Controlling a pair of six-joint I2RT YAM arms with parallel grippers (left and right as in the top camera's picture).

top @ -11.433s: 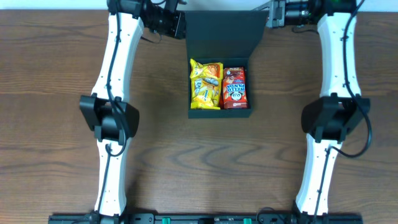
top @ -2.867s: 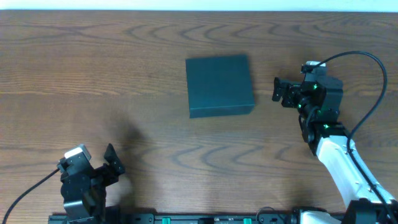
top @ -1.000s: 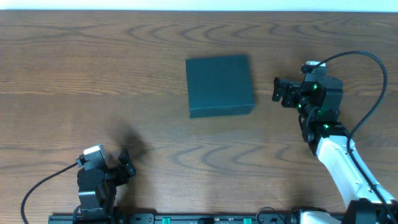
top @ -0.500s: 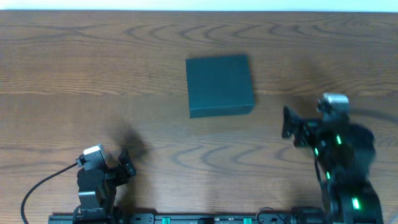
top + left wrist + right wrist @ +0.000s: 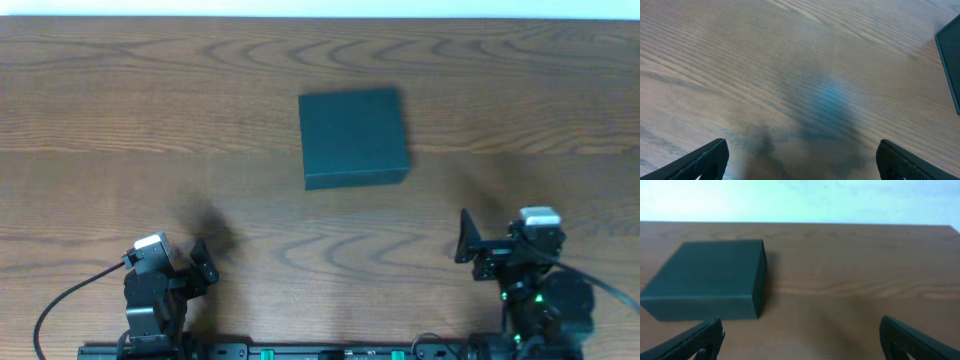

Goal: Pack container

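The container (image 5: 354, 137) is a dark teal box lying in the middle of the table with its flap lid shut, so its contents are hidden. It also shows in the right wrist view as the container (image 5: 710, 275) at the left, and only a sliver of the container (image 5: 952, 55) reaches the left wrist view's right edge. My left gripper (image 5: 204, 262) is drawn back near the front left edge, open and empty; the left gripper (image 5: 800, 155) hangs over bare wood. Front right, my right gripper (image 5: 466, 240) is open and empty, well short of the box; the right gripper (image 5: 801, 330) faces it.
The brown wooden table (image 5: 120, 120) surrounds the box. Its far edge (image 5: 320, 17) meets a pale wall. Both arm bases sit on a rail at the front edge (image 5: 320, 350).
The right arm has pulled back from beside the box's right side toward the front edge, now open. The left arm has pulled back too; the box has not moved.
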